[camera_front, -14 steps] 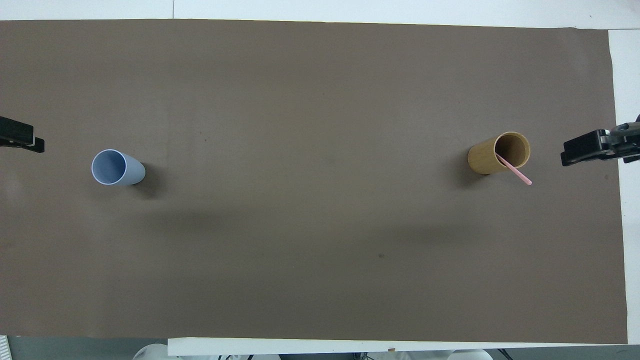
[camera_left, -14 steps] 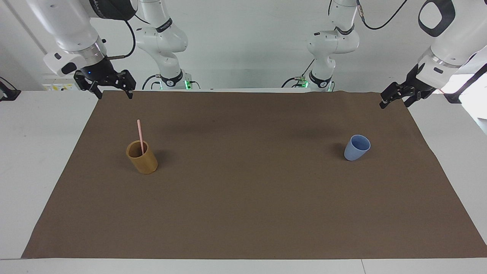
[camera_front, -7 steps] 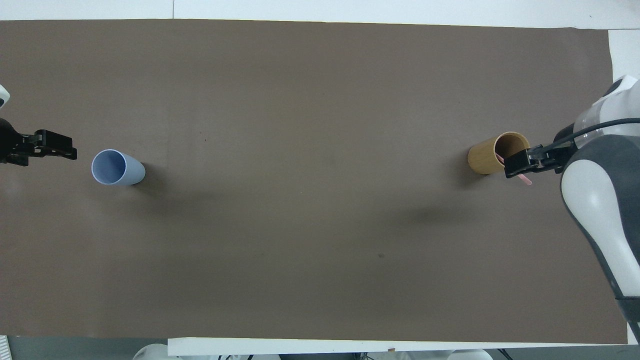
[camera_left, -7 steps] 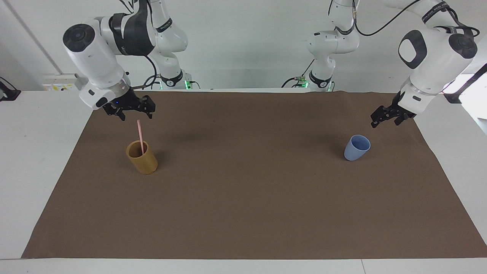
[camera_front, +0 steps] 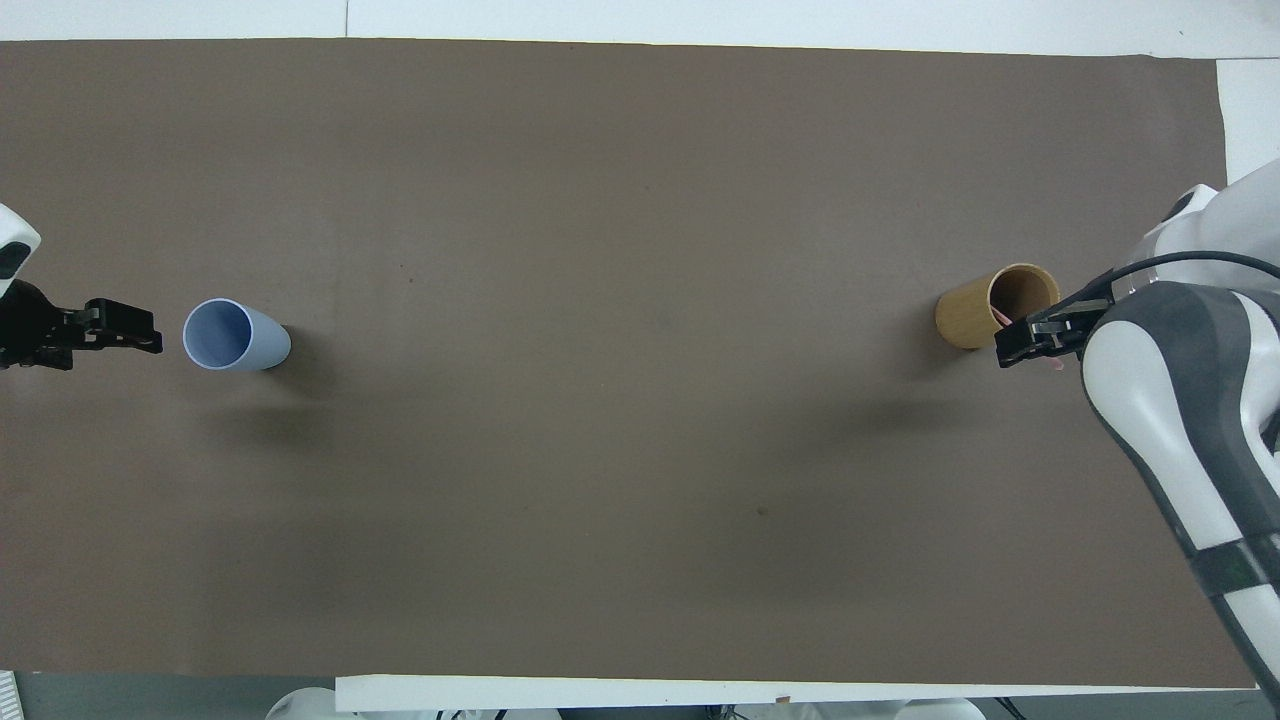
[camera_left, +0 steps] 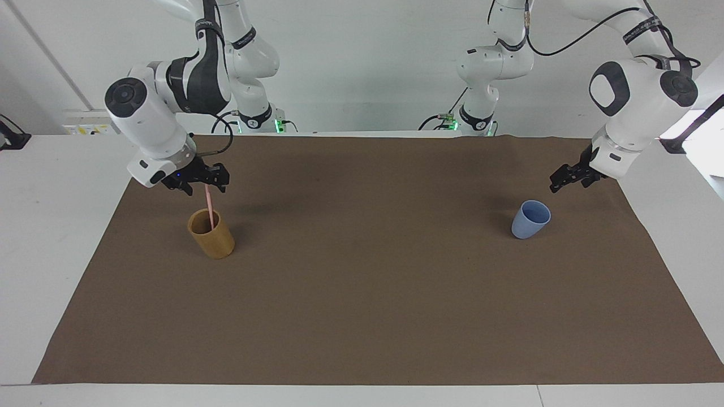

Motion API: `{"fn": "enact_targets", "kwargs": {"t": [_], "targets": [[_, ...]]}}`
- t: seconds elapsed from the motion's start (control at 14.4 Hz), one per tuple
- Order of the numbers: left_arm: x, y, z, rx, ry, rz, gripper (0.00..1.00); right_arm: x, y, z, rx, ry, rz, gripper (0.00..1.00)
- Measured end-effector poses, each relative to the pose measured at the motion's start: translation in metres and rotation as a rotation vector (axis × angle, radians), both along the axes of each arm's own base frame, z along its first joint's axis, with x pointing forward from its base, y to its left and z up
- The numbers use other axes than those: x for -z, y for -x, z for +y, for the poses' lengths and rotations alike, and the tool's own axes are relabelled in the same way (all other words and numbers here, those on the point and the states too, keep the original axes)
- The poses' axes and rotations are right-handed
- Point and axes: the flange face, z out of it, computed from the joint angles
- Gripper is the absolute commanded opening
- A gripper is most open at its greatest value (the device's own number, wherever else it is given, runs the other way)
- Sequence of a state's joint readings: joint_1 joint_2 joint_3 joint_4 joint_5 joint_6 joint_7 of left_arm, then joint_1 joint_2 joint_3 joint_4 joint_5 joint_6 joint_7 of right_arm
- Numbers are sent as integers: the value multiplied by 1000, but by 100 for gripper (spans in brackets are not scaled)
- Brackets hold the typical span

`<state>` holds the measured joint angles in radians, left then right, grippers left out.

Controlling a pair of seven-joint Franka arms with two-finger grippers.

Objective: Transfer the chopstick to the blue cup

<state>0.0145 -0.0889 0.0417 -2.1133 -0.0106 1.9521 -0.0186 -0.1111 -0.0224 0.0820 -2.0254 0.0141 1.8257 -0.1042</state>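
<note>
The pale pink chopstick [camera_left: 210, 208] stands tilted in the tan cup [camera_left: 214, 240] at the right arm's end of the table. My right gripper [camera_left: 205, 185] is open, with its fingers on either side of the stick's top end. In the overhead view my right gripper [camera_front: 1035, 340] covers most of the stick beside the tan cup [camera_front: 965, 320]. The blue cup [camera_left: 529, 223] stands upright and empty at the left arm's end. My left gripper [camera_left: 567, 182] is open and empty, in the air just beside the cup; it also shows in the overhead view [camera_front: 125, 328] beside the blue cup [camera_front: 235, 337].
A brown mat [camera_left: 362, 294] covers most of the white table [camera_left: 51, 226]. Both cups stand on it, far apart, at about the same distance from the robots.
My right gripper has come down from above the mat's edge to the chopstick's top. My left gripper has come down and in toward the blue cup. Cups and stick have not moved.
</note>
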Motion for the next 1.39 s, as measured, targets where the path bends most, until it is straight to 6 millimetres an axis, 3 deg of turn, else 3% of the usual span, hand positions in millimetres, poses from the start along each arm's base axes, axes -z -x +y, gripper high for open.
{"fn": "enact_targets", "kwargs": {"t": [0.28,0.42,0.49,0.56,0.63,0.7,0.9,1.11,1.25,1.39], "targets": [[35,9,-12,-26,-5,-18,94,7,-1,2,-3,-3,13,50],[50,13,-22,-78,-10,-29,87,10,-2,1,-2,-3,19,42],[54,14,-30,-105,-13,-30,77,10,-2,0,-1,-3,20,40],[57,13,-37,-124,-14,-34,55,10,-2,0,0,-3,20,37],[59,12,-41,-137,-15,-39,24,10,-2,0,1,-3,20,37],[61,12,-43,-141,-15,-39,1,10,-2,0,0,-3,20,37],[63,11,-42,-146,-16,-35,0,10,-2,-1,0,-2,18,36],[57,9,-42,-147,-15,-37,0,10,-2,-1,0,-1,17,24],[29,-1,-43,-143,-17,-12,0,10,-2,-1,-4,6,17,17],[-22,-12,-63,-105,-18,0,0,10,-2,-2,-5,9,17,14]]}}
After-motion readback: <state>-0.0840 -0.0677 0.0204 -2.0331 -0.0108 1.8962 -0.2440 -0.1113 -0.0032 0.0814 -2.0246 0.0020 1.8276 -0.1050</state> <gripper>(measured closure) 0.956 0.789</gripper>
